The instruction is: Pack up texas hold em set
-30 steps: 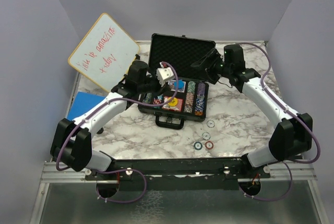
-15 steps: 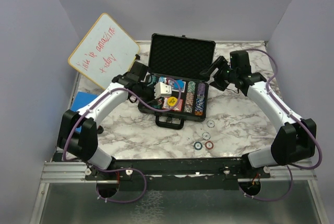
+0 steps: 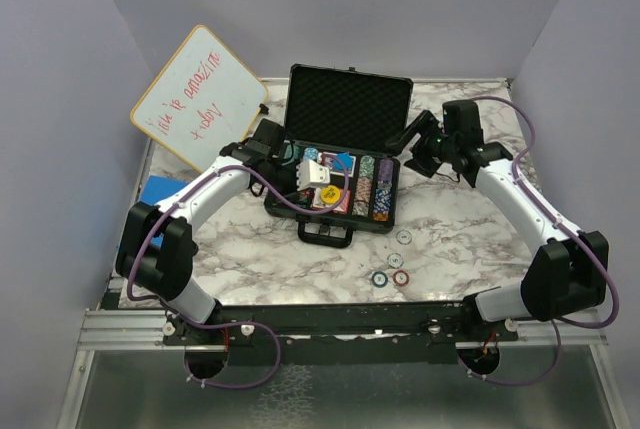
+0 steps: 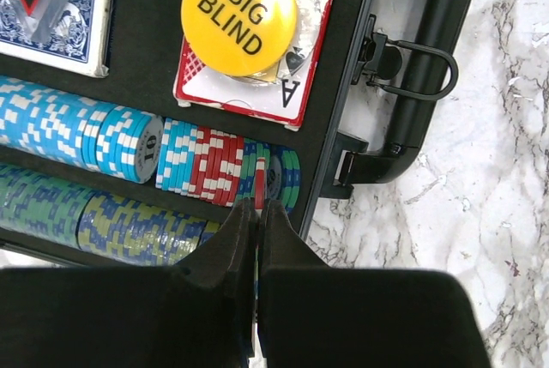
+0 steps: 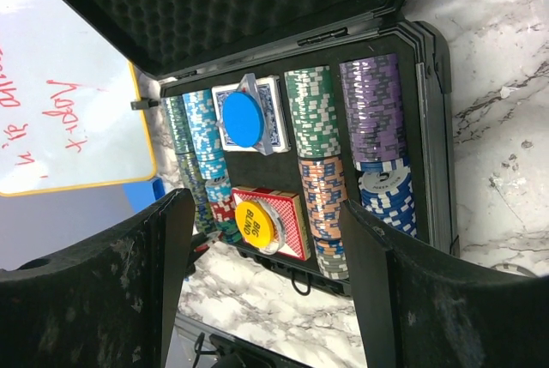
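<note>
The black briefcase (image 3: 385, 221) lies open at the table's middle, its foam lid (image 3: 350, 99) upright. It holds rows of poker chips (image 4: 129, 141), a red card deck (image 4: 287, 98) under a yellow "BIG BLIND" disc (image 4: 239, 15), and a blue deck (image 5: 273, 106) under a blue disc (image 5: 243, 119). My left gripper (image 4: 258, 205) is shut on a red chip held edgewise, just over the front-left chip row; it also shows in the top view (image 3: 290, 194). My right gripper (image 3: 402, 139) is open and empty, beside the lid's right edge.
Four loose chips (image 3: 390, 277) lie on the marble in front of the case, near its handle (image 3: 327, 236). A white dry-erase board (image 3: 200, 99) leans at the back left, with a flat blue pad (image 3: 160, 199) below it. Purple walls close in the table.
My left gripper has moved down and toward the case's front-left chip row. My right gripper has drawn back to the right, away from the lid.
</note>
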